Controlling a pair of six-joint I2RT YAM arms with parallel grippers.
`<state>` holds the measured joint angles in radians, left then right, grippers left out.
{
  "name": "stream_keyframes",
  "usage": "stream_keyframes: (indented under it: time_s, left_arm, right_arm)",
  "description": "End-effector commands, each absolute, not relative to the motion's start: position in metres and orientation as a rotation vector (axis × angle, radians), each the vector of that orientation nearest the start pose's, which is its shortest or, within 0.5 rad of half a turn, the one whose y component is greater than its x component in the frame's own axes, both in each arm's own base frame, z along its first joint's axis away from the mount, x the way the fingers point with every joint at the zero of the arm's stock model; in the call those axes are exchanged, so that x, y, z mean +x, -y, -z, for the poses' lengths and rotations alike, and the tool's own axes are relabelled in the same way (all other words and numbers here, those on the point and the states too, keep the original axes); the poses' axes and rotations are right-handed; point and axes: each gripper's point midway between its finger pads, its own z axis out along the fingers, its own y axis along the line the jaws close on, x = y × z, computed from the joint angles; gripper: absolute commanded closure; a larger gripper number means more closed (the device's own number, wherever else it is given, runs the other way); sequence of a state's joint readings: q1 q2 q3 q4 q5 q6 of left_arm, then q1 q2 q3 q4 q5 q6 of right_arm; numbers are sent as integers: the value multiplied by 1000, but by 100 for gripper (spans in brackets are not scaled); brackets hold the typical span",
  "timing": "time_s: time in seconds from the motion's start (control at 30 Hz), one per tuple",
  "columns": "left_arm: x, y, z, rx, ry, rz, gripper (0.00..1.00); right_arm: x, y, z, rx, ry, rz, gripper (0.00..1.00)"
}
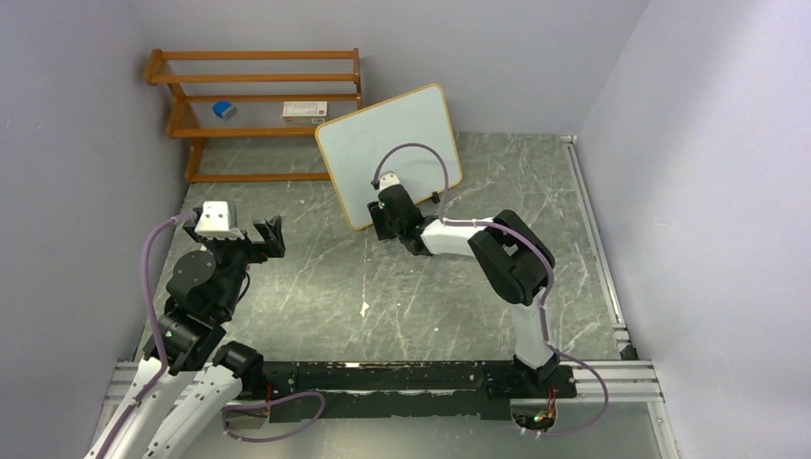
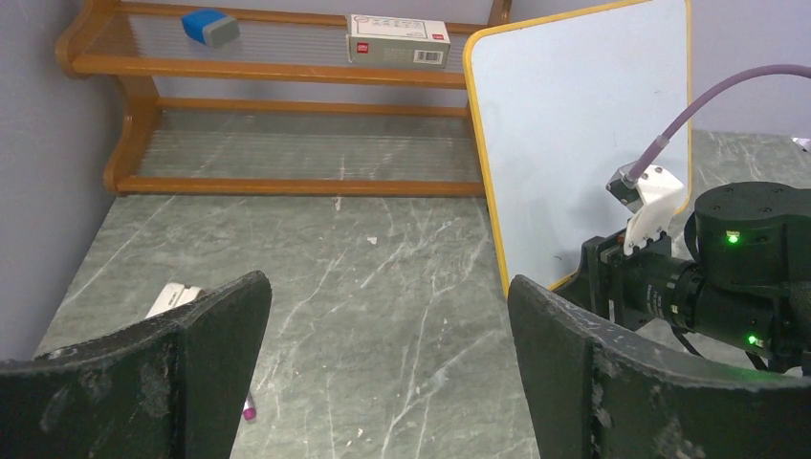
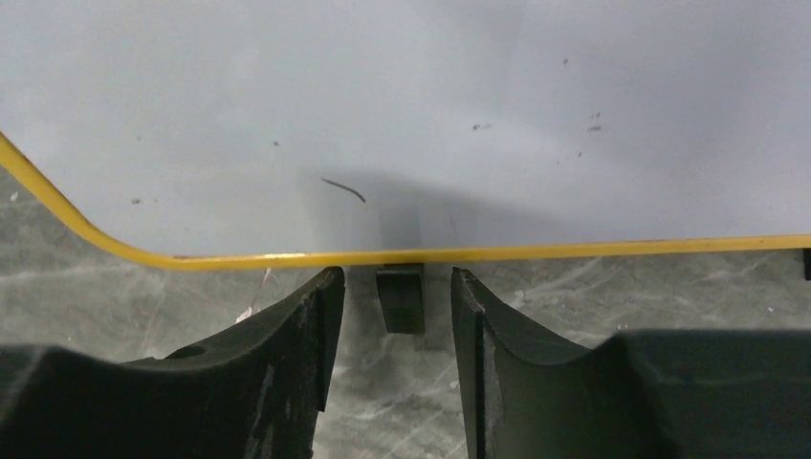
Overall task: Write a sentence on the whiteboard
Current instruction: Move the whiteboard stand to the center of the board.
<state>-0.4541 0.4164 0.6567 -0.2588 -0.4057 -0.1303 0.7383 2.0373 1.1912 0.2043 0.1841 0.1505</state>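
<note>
Two part-hidden things: a white object on the table lies mostly behind one finger of the left tool. A small purple tip shows lower down. Whether they are one piece cannot be told.
Cut off: the whiteboard loses its top right corner in the left wrist view. The right wrist view shows only its lower strip and yellow-looking rim.
Covered: from above, the right tool and its wrist hide part of the whiteboard's near edge.
Hard to read: the white face carries one short curved dark stroke and a scatter of specks, too small to read as letters.
Whiteboard: one, standing tilted on the far middle of the table, just in front of the shelf's right end.
Feet: one black foot is seen whole under the rim. A second dark piece at the right edge of that view is cut off.
Arms: two, each with one tool.
Left tool: fingers spread wide, holding nothing, well apart from the whiteboard on the left side of the table.
Right tool: fingers partly apart, holding nothing, low at the whiteboard's bottom rim. The foot shows in the gap between them, and whether they touch it cannot be told.
Shelf: one, wooden, against the back wall.
On the shelf: one blue eraser and one white box, on the same tier and apart.
</note>
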Motion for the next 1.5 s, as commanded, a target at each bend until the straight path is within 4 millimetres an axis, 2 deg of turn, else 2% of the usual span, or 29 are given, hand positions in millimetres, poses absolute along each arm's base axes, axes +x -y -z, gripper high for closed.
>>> stream_keyframes:
  time_s: [0.0,0.03,0.13,0.27,0.43,0.77,1.1,1.27,1.47]
  left_arm:
    - [245,48,-293,-49,-1569,137,3]
    - [245,48,-294,-48,-1569,136,2]
    - [244,48,-294,-49,-1567,137,2]
    - [243,49,-295,-42,-1560,149,3]
    - [241,47,-297,-55,-1553,147,3]
    - [235,37,-300,-103,-1541,134,2]
    - [230,31,-302,-135,-1533,128,3]
    - [229,30,-302,-143,-1531,130,3]
    - [229,29,-301,-152,-1534,125,2]
  right_arm:
    - [415,-333,-33,-519,-2109,-212,57]
    - [414,-334,-34,-521,-2109,-210,62]
    - [406,-334,-37,-529,-2102,-202,70]
    - [388,-333,-33,-547,-2130,-194,89]
    - [362,-330,-35,-540,-2139,-185,100]
    - [285,-332,-36,-527,-2173,-183,100]
    - [228,-322,-38,-441,-2189,-120,100]
    - [212,-318,-33,-425,-2199,-122,100]
    - [206,-314,-27,-433,-2203,-114,100]
